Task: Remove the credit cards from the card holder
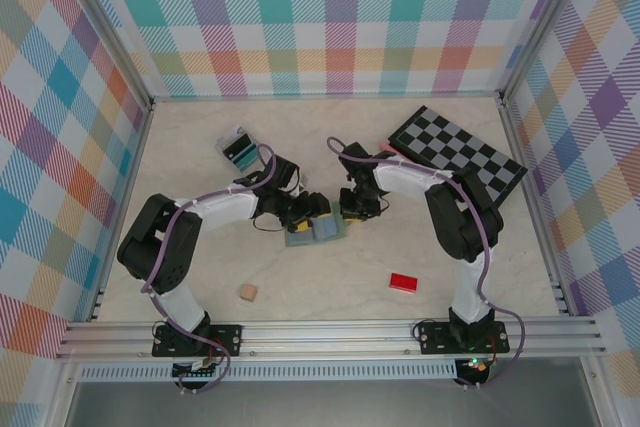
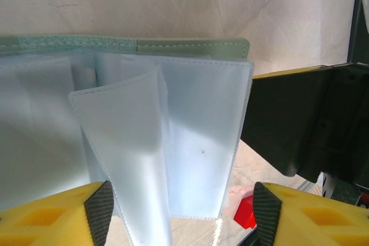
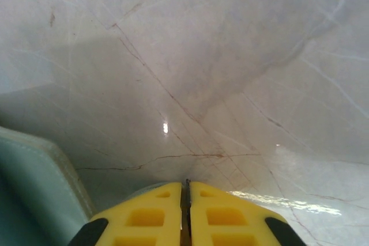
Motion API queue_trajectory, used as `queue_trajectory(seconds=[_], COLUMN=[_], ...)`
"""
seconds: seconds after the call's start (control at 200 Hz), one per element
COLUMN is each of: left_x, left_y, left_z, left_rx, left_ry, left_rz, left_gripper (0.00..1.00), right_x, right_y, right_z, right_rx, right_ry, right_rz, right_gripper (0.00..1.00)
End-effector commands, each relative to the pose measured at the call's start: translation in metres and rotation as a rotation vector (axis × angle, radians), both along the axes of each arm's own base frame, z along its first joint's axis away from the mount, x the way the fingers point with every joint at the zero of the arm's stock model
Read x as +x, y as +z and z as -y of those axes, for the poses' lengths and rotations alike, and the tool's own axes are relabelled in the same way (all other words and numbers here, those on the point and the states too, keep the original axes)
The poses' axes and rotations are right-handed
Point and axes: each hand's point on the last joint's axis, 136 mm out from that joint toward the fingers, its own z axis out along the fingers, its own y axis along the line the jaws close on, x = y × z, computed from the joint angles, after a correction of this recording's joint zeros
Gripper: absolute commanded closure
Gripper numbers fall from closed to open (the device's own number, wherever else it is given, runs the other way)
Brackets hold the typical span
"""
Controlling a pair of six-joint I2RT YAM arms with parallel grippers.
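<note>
Card holder point(image 1: 316, 233) lies open in the middle of the desk point(image 1: 200, 277), between your two arms. Its pale green cover is flat on the surface, and the clear plastic sleeves point(image 2: 190, 136) fan up from it.

In the left wrist view, the sleeves you can see look pale and see-through, with no card showing inside. The pockets further left run out of the picture, so you cannot rule out a card there.

Your left hand point(image 2: 180, 214) is spread wide over the far and middle part of the holder. A loose sleeve flap hangs between its fingers, but neither one touches it. Your right hand point(image 3: 186, 200) sits just beside the holder's right edge with its fingers pressed together. Whether anything thin is pinched between them is too hard to tell.

Credit cards point(image 1: 238, 148) lie well apart from the holder, far and to the left on the desk. They appear as a teal and a dark face close together.

By this layout most of the job looks done. What seems left is to check the remaining sleeves and pull out any card you find.

A red block point(image 1: 403, 282) sits near right and a small wooden cube point(image 1: 247, 292) near left. The checkered board point(image 1: 460, 152) is far right.
</note>
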Motion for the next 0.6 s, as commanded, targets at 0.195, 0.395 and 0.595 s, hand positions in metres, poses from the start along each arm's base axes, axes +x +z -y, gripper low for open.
queue_trajectory(seconds=[0.195,0.395,0.595], left_x=[-0.004,0.0,0.007], left_y=[0.019,0.018,0.037], left_z=[-0.004,0.005,0.024], left_rx=[0.037,-0.023,-0.161], left_ry=[-0.007,0.009,0.002], left_rz=[0.029,0.029,0.057], left_gripper=[0.24,0.2,0.16], right_x=[0.014,0.014,0.014], right_y=[0.044,0.06,0.072], right_z=[0.013,0.01,0.009], right_rx=[-0.011,0.034,0.073], right_ry=[-0.024,-0.023,-0.032], right_rz=[0.166,0.213,0.251], right_gripper=[0.69,0.62,0.6])
